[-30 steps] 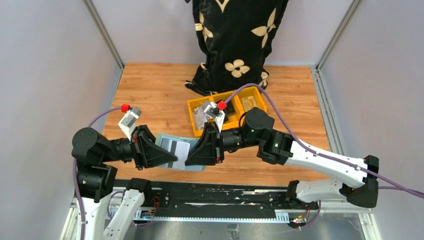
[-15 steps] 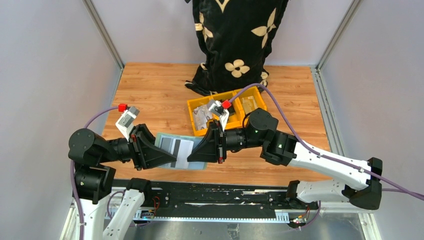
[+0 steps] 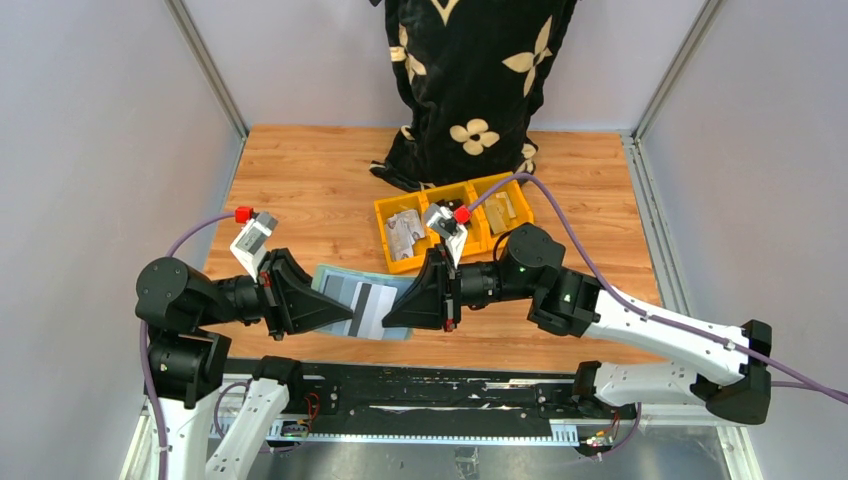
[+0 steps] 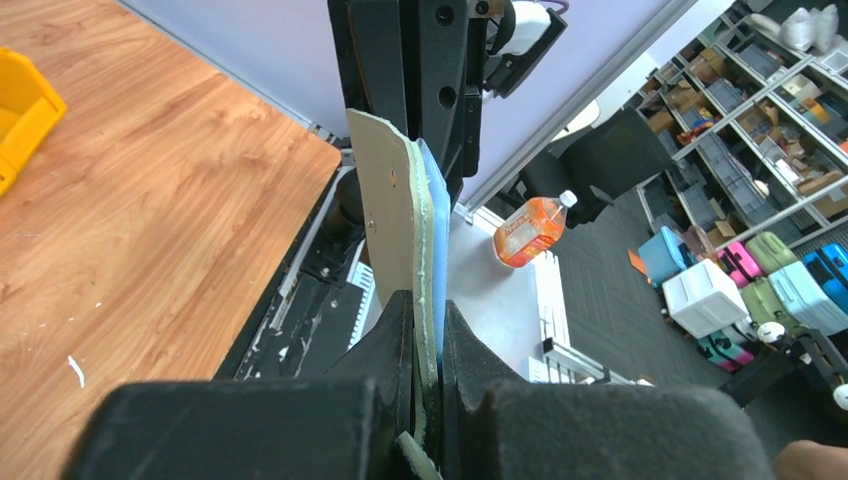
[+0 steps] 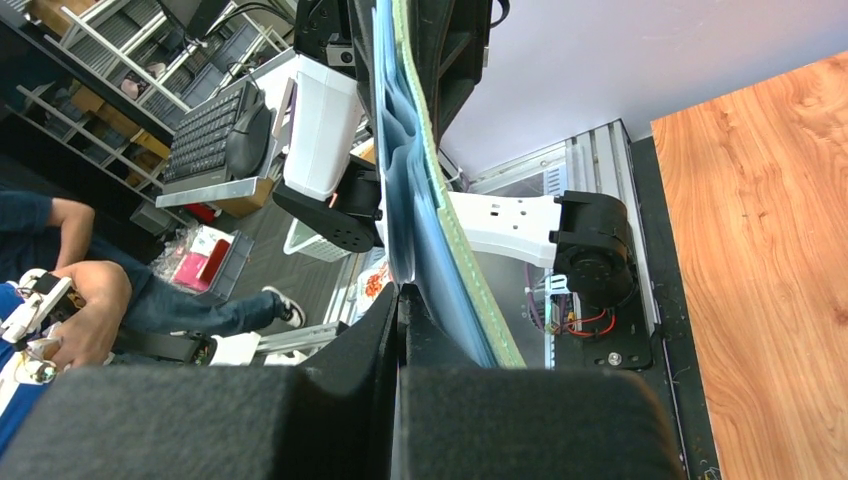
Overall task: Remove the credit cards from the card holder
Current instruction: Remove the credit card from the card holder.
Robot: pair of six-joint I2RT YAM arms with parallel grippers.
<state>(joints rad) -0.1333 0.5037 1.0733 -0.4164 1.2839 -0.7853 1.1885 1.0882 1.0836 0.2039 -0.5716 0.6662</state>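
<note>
— Where's the card holder?
— Over the table's near edge, between both claws. The left gripper pinches its left edge.
— And the right?
— The right gripper has its jaws pressed together at the holder's right edge, on the striped credit card. What they nip is that card.

Brightly, evenly lit from above. Soft, faint shadows on the table near its front edge. Sharp throughout from the top. From the wrists, wide-angle stretching toward the corners, soft focus on the nearest fingers at the bottom edge, pale wall nearly washed out.
</note>
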